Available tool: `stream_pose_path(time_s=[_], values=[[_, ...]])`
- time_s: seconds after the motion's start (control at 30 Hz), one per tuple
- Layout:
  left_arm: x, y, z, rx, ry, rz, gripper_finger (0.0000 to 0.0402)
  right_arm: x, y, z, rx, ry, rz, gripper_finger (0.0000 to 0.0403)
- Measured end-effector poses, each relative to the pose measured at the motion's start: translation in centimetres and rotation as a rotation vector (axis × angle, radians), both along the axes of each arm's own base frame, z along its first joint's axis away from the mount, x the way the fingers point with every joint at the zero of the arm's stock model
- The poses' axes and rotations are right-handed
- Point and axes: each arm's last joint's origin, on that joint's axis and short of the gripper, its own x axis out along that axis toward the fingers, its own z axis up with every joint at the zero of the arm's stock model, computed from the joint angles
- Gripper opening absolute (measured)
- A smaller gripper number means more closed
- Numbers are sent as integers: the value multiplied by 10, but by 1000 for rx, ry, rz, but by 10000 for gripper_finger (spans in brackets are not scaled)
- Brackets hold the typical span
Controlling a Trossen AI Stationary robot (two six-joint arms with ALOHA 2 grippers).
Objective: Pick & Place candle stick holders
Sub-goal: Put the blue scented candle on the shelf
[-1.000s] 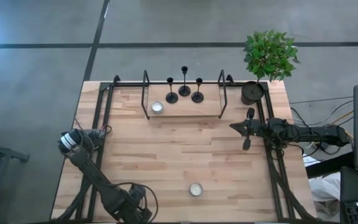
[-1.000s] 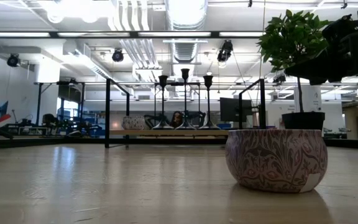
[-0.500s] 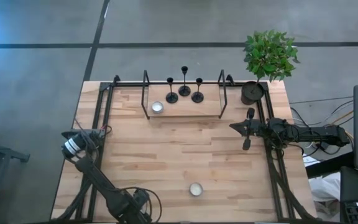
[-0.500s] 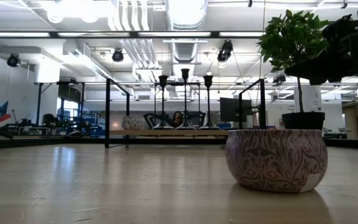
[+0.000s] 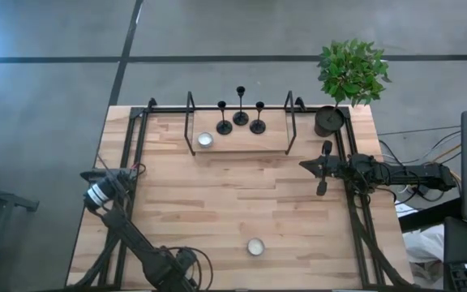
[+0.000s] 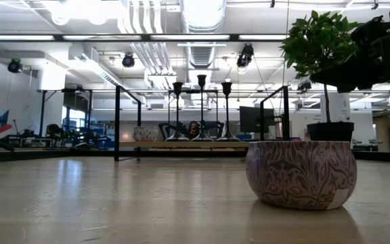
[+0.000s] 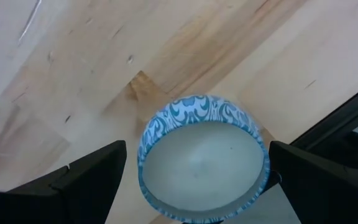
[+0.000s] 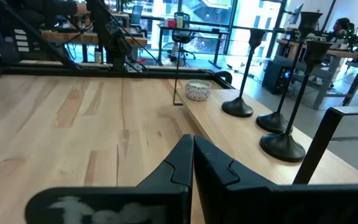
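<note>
Three black candle stick holders (image 5: pixel 224 122) (image 5: pixel 241 109) (image 5: pixel 258 120) stand on their round bases on a raised wooden shelf (image 5: pixel 246 143) at the table's far middle. They also show in the low view (image 6: pixel 202 108) and in the right wrist view (image 8: pixel 277 127). My left gripper (image 5: pixel 100 191) hangs at the table's near edge, left of the middle, pointing down. It is open (image 7: pixel 196 149), with a finger on either side of a blue-patterned candle jar (image 7: pixel 204 162) and touching nothing that I can see. My right gripper (image 5: pixel 303 165) is shut (image 8: pixel 193 146), level at the right side, far from the holders.
A small white candle jar (image 5: pixel 205 140) sits on the shelf's left end. A patterned candle jar (image 5: pixel 255 246) (image 6: pixel 300 173) stands near the front edge. A dark pot with a green plant (image 5: pixel 331 120) occupies the far right corner. Black frame bars (image 5: pixel 190 113) flank the shelf.
My left gripper has sunk toward the blue-patterned jar, shifting slightly toward the near edge and rolling a little about its own axis. It stays open. The holders have not moved.
</note>
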Motion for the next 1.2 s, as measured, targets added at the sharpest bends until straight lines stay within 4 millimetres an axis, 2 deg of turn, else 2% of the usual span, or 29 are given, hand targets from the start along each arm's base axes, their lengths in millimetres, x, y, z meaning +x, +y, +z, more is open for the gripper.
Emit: stream_pose_path(time_s=[0.33,1.2], values=[[2,-2,-9,8,-2,-59,399,0,0,0,0,0,0,8],[0,-1,-12,9,15,-83,399,0,0,0,0,0,0,8]])
